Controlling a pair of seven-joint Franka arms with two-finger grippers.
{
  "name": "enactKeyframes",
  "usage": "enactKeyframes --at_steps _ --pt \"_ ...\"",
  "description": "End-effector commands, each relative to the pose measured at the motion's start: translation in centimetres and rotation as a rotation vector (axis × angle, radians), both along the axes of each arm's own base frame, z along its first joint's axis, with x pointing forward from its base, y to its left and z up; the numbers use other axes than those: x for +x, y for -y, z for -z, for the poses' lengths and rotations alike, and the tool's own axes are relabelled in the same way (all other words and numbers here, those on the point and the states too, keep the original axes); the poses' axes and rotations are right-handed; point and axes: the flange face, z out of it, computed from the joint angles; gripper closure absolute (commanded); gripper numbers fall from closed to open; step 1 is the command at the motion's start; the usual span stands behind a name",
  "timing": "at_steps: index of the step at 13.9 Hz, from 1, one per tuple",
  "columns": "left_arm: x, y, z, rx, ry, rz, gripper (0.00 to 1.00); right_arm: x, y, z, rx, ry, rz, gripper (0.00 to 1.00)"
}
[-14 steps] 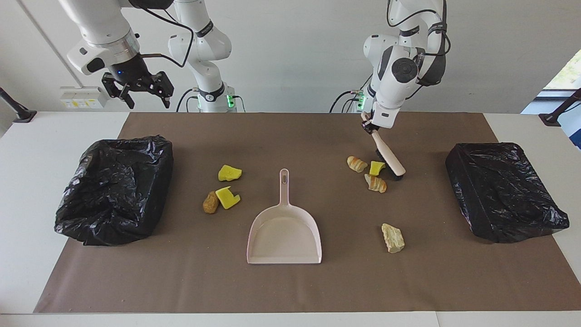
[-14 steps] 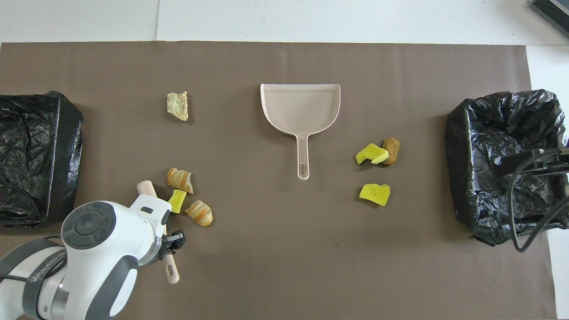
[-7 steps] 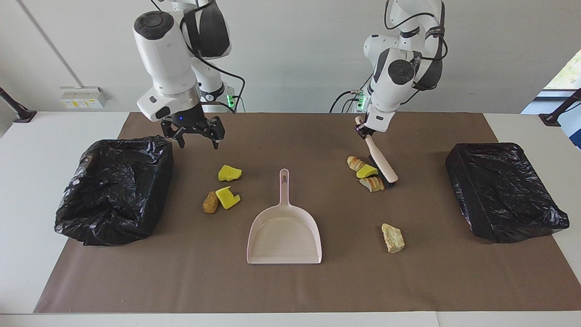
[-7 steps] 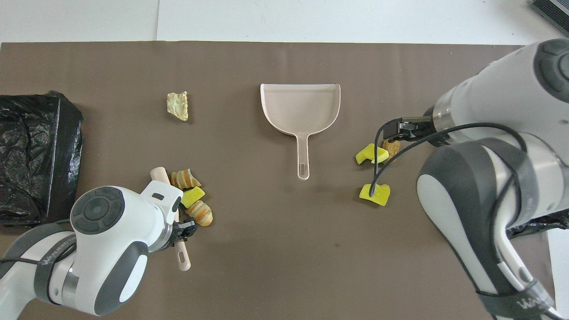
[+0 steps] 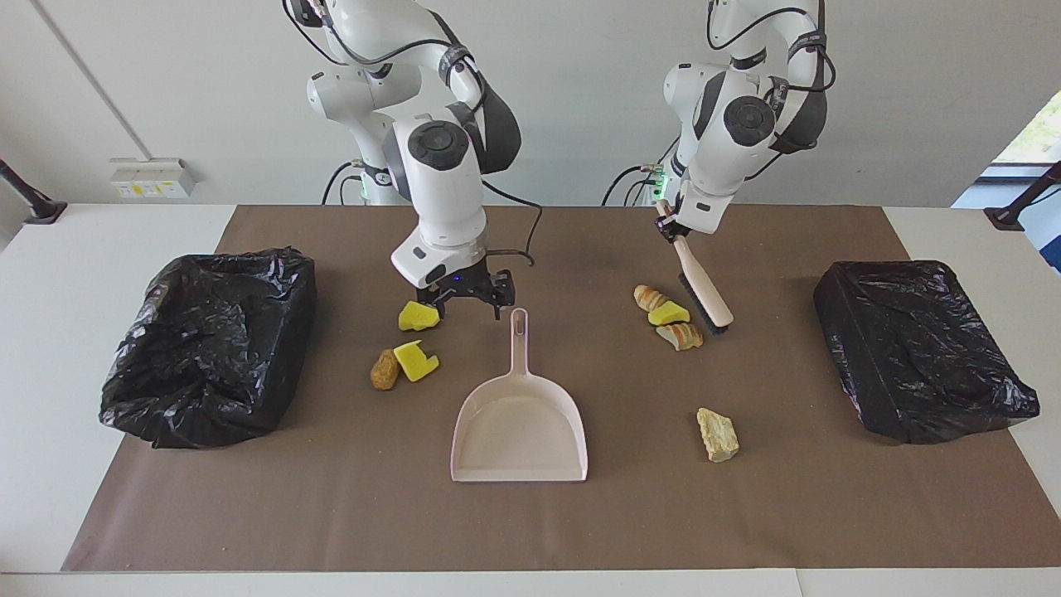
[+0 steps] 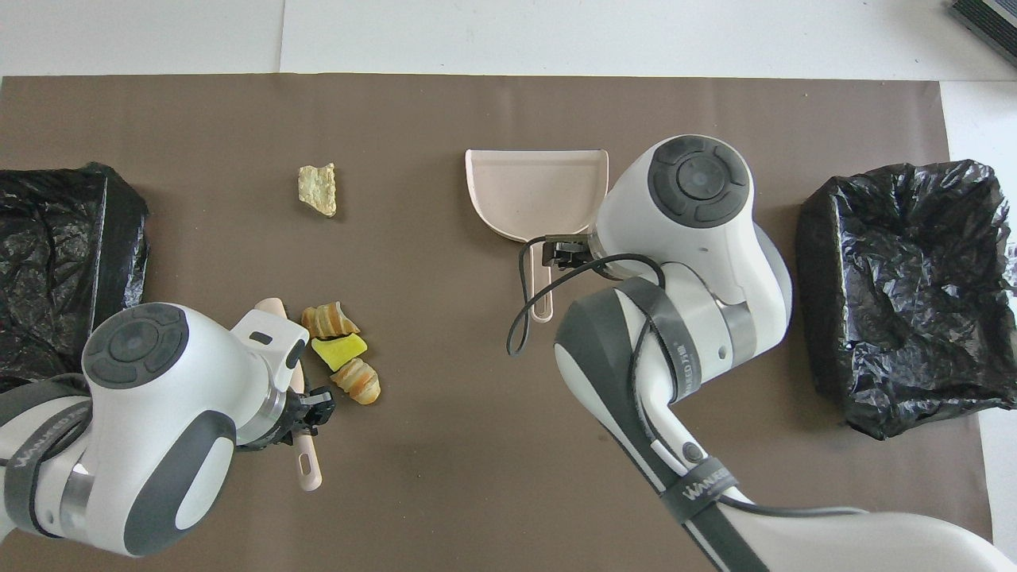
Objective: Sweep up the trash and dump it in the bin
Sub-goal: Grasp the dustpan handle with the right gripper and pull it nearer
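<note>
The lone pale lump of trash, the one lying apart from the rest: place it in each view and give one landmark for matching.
Facing view: the pale lump lies low, right of centre.
Overhead view: it lies high, left of centre.
Shared landmark: the pink dustpan, whose pan is level with the lump in both.

Readable lettering appears only in the overhead view. A dark band on the right arm, at about five o'clock in that view, carries white letters that look like "WANEER"; the spelling is uncertain. A similar band on the left arm, at about eight o'clock, shows the same partly readable word. Another band, higher on the right arm in that view, also carries white letters. Nothing else bears legible text.
</note>
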Motion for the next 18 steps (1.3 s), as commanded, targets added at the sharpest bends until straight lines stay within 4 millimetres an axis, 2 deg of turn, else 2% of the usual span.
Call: enactKeyframes --at_steps 1,2,3,7,11,12,13,15,16,18 --pt "-0.2 -0.6 -0.5 -0.01 -0.003 0.001 1.0 0.0 -3.6 4.6 0.0 -0.009 0.021 0.0" --pt "-0.1 -1.3 -0.4 -0.008 -0.007 -0.012 1.0 -0.5 -5.0 6.9 -0.013 -0.021 -0.006 0.0" --pt "-0.2 -1.8 -0.2 -0.008 -0.008 -0.013 1.0 -0.3 -5.3 8.2 -0.012 -0.013 -0.019 0.0" --pt "-0.9 -2.5 1.0 -0.01 -0.028 0.008 1.0 -0.6 -4.8 8.6 -0.055 -0.047 -0.041 0.0" --pt "-1.1 -2.6 1.2 -0.012 -0.026 0.019 1.0 -0.7 -4.6 8.6 -0.073 -0.057 -0.053 0.0" --pt "-1.1 -2.6 1.2 -0.015 -0.023 0.026 1.0 -0.6 -4.6 8.5 -0.07 -0.055 -0.054 0.13" --pt "-1.1 -2.6 1.2 -0.016 -0.022 0.028 1.0 -0.5 -4.4 8.6 -0.069 -0.056 -0.061 0.32" --pt "-1.1 -2.5 1.2 -0.016 -0.02 0.029 1.0 -0.4 -4.1 8.8 -0.057 -0.067 -0.078 0.8" --pt "-1.0 -2.6 1.2 -0.016 -0.022 0.026 1.0 -0.4 -4.1 8.7 -0.055 -0.065 -0.066 1.0" --pt "-1.1 -2.6 1.2 -0.017 -0.022 0.027 1.0 0.5 -3.6 7.9 -0.046 -0.056 -0.057 1.0"
